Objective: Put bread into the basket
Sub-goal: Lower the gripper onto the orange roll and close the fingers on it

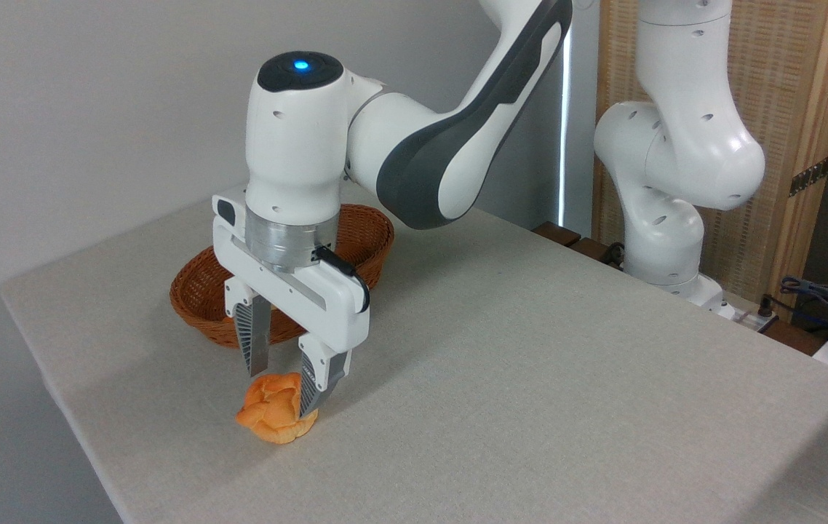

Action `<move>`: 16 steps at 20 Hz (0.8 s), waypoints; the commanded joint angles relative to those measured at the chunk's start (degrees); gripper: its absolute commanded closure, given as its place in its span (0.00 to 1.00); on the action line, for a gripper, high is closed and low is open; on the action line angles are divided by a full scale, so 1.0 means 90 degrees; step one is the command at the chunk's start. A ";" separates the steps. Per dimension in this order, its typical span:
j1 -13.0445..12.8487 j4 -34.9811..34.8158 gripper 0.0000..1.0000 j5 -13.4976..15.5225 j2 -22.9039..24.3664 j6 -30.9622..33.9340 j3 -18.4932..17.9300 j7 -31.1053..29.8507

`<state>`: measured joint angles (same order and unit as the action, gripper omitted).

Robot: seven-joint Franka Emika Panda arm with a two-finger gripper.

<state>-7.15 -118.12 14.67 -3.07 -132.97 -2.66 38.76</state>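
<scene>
The bread point(271, 416), a small orange-golden knotted bun, lies on the grey tablecloth near the table's front-left edge. My gripper point(284, 390) has come down over it, pointing down at a slight tilt. It is open, with one finger behind the bun and the other in front of it on the right, both close to its sides. The bun still rests on the table. The basket point(194, 304), oval brown wicker, stands just behind the gripper towards the back left. The hand hides much of the basket's inside.
The table's left edge point(57, 393) runs close to the bun. The arm's white base point(665, 233) stands at the back right, with cables point(825, 298) and a wooden screen point(785, 109) beyond it. Grey cloth stretches to the right of the bun.
</scene>
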 commanded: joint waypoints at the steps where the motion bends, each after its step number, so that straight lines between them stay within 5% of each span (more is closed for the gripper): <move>1: -0.0016 -0.0175 0.00 0.0127 0.0048 -0.0283 0.0002 0.0117; 8: -0.0016 -0.0381 0.03 0.0137 -0.0030 -0.0733 0.0168 0.0107; 13: -0.0016 -0.0381 0.49 0.0127 -0.0030 -0.0743 0.0159 0.0156; 16: -0.0016 -0.0381 0.52 0.0127 -0.0030 -0.0743 0.0159 0.0156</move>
<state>-7.13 -121.05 14.67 -3.48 -138.41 -1.11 38.76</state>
